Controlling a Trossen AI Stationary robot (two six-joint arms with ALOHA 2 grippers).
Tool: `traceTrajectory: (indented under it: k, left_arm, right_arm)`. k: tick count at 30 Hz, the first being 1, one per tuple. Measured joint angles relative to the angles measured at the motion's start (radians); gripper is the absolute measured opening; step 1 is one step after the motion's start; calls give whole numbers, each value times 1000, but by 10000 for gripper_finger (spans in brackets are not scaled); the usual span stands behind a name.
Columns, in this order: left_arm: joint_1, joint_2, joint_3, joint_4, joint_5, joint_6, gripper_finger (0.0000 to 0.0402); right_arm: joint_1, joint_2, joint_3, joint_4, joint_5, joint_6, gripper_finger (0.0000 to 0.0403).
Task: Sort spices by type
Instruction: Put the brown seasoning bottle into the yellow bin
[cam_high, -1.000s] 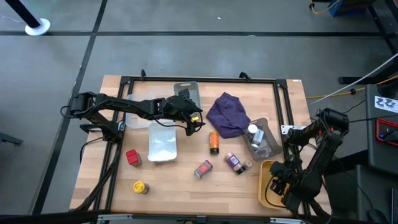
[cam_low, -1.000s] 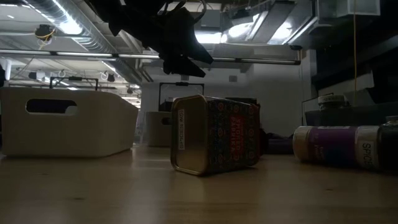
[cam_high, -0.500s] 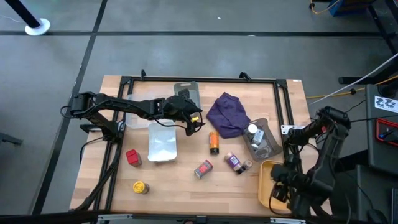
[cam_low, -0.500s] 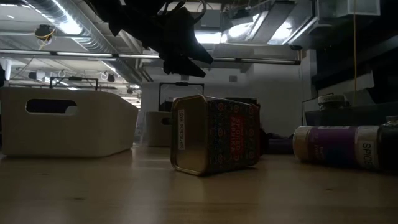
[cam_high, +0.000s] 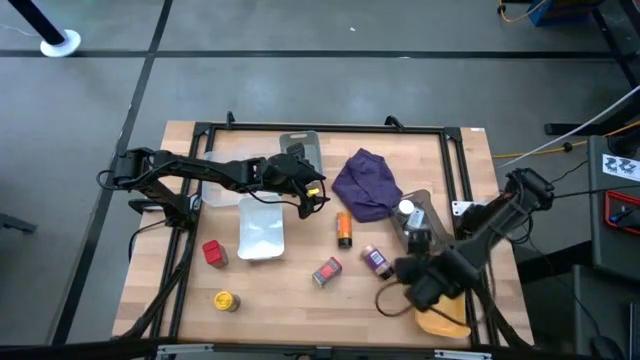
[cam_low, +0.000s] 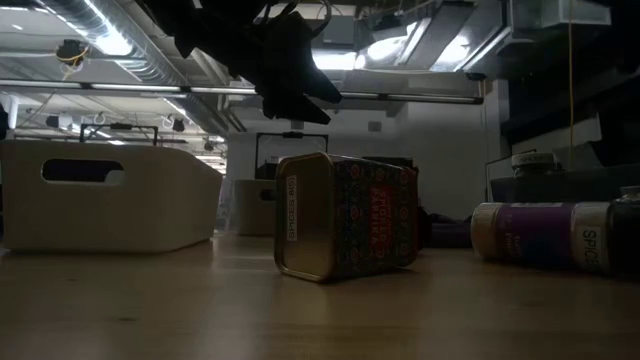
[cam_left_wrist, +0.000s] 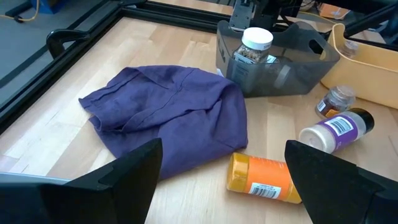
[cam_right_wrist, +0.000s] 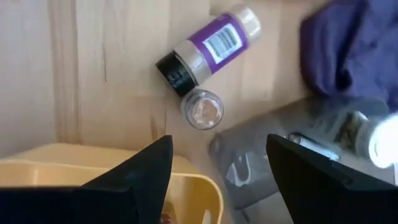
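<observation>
Spices lie scattered on the surface (cam_high: 290, 290): purple-labelled jar (cam_right_wrist: 208, 47) beside small jar (cam_right_wrist: 201, 108). My right claw (cam_right_wrist: 214, 180) has swung from the yellow tray (cam_right_wrist: 81, 186) toward them, released and empty; left claw (cam_left_wrist: 217, 180) hovers released beside the cloth (cam_left_wrist: 168, 118).

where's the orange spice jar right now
In the high view the orange jar lies on its side near the table's middle, just below the purple cloth, with the patterned tin further toward the front.
</observation>
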Motion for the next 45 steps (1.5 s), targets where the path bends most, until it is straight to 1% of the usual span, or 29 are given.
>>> traceTrajectory:
  k: [3, 6, 12, 22, 27, 32, 38, 45]
  left_arm:
    - [0, 0, 0, -1, 0, 0, 322]
    - [0, 0, 0, -2, 0, 0, 322]
    - [0, 0, 0, -14, 0, 0, 322]
    - [0, 0, 0, -48, 0, -4, 322]
    - [0, 0, 0, -48, 0, -4, 322]
    - [0, 0, 0, -47, 0, -4, 322]
    - [0, 0, 0, -48, 0, -4, 322]
    - [0, 0, 0, -48, 0, -1, 322]
  right_arm:
    - [-59, 0, -1, 20, -62, -107, 260]
    - [-99, 0, -17, 72, -92, -179, 260]
    - [-120, 0, -109, 163, -119, -285, 260]
    - [-120, 0, -250, 285, -111, -300, 260]
    - [-120, 0, -312, 377, -105, -346, 259]
    - [-125, 0, -346, 394, -92, -360, 259]
    - [-153, 0, -398, 421, -136, -365, 259]
    - [-192, 0, -409, 462, -142, -372, 254]
